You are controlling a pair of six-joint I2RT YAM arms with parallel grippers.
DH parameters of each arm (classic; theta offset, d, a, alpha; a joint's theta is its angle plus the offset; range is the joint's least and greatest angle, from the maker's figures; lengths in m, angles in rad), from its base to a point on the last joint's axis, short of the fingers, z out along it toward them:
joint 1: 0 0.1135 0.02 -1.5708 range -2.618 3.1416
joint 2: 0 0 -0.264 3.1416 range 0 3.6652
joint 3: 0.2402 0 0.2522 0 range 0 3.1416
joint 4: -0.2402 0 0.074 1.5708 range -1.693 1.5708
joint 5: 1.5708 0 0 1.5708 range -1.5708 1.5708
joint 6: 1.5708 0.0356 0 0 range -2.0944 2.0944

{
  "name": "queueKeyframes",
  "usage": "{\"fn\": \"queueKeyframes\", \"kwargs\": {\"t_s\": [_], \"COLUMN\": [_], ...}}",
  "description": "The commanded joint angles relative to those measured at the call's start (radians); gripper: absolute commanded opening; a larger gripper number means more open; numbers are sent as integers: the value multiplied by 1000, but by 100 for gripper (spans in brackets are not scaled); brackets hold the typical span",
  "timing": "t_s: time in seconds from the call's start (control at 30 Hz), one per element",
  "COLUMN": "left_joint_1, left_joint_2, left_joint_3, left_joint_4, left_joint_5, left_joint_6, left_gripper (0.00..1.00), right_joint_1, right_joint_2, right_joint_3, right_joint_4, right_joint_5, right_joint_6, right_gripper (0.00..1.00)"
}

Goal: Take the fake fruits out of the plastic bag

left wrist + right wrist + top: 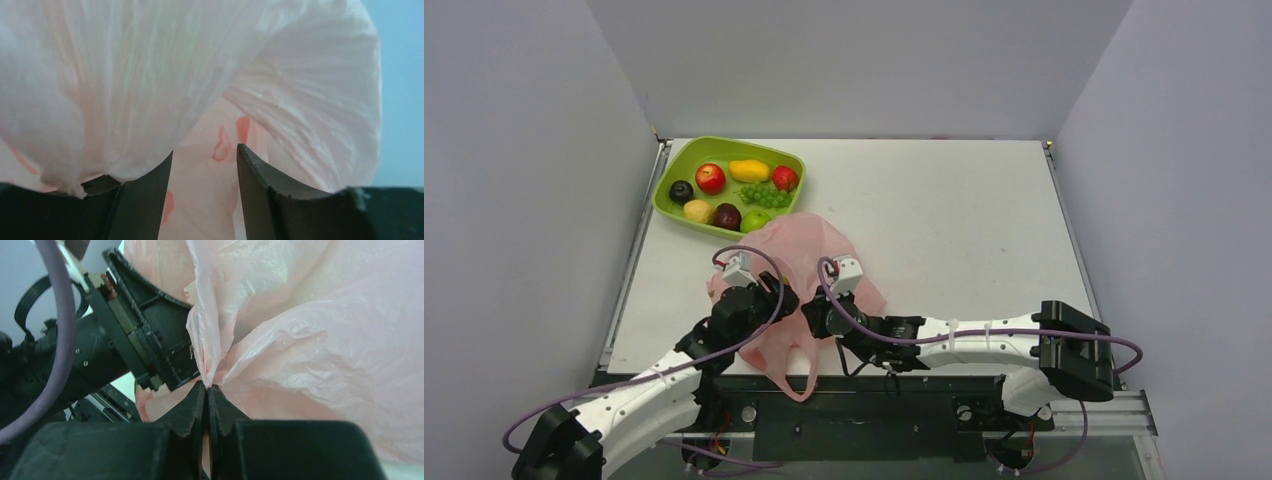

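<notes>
Pink crinkly film of the plastic bag (814, 255) sits bunched near the table's (944, 220) front edge between both arms, right gripper (207, 390) pinched tight on a fold, left gripper (204, 165) parted with film draped over one finger, and fake fruits (710, 178) lying in the green tray (724, 143) far-left.

White table (944, 220), flat. Pink bag (809, 250) lies on it, all crumpled, right at the L gripper (772, 300) & R gripper (812, 320). Both touch its near part. Most of the bag spreads out past them, on the far side. One handle loop goes back behind the grippers, over the near table edge. Green tray (714, 150) sits on the table well past the L gripper, a bit to its left, just beside the bag's far edge.
</notes>
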Motion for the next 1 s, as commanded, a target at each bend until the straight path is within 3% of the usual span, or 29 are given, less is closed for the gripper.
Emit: {"fn": "queueKeyframes", "kwargs": {"t_s": [0.0, 0.4, 0.57, 0.73, 0.77, 0.83, 0.97], "left_joint_1": [15, 23, 22, 18, 17, 19, 20], "left_joint_2": [89, 326, 443, 506, 500, 488, 474], "left_joint_3": [76, 163, 207, 237, 232, 226, 218], "left_joint_4": [160, 345, 413, 429, 427, 415, 386], "left_joint_5": [-65, -141, -128, -105, -106, -107, -94], "left_joint_6": [80, 248, 274, 266, 258, 244, 247], "left_gripper": [51, 77, 82, 81, 81, 81, 81], "right_joint_1": [-15, -100, -159, -254, -261, -276, -320], "right_joint_2": [-48, -80, -79, -82, -88, -120, -237], "right_joint_3": [-25, -125, -139, -136, -130, -106, -64], "right_joint_4": [46, 112, 100, 77, 29, -43, -155], "right_joint_5": [-35, -145, -215, -400, -410, -435, -492], "right_joint_6": [5, 30, 37, -13, -50, -99, -144], "right_gripper": [0, 0, 0, 1, 17, 35, 53]}}
